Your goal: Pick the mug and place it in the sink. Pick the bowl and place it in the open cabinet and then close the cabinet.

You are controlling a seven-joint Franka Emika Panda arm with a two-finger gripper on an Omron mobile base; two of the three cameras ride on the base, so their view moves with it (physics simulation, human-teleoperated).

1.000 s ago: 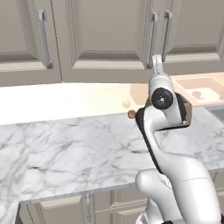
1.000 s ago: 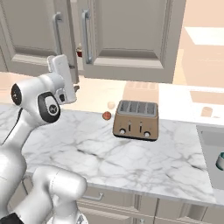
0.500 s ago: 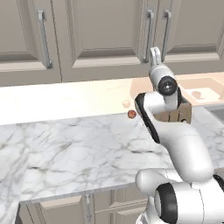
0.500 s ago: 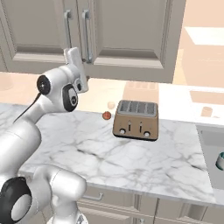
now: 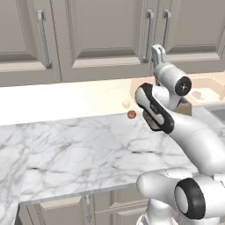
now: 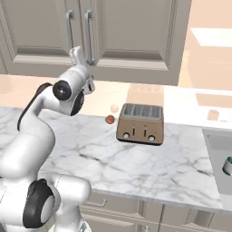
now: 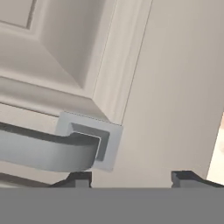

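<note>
Close before fingers [image 7: 131, 177] — cabinet [image 7: 175, 87] door, handle [image 7: 43, 151] left; fingers spread, empty.

1. A white marble counter [image 5: 70, 149] with grey veins runs across the room, and serves here as the landmark.
2. Behind the counter, a plain peach-beige wall [image 5: 61, 99] rises to the upper cabinets.
3. Above the counter hang beige-grey wall cabinets [image 6: 131, 36] with recessed-panel doors and vertical silver bar handles [image 5: 42, 39].
4. Below the counter's front edge sit base cabinets [image 6: 149, 213] in the same beige-grey.
5. On the counter, toward its back, stands a bronze toaster [image 6: 139, 124].
6. Light is soft and even.
</note>
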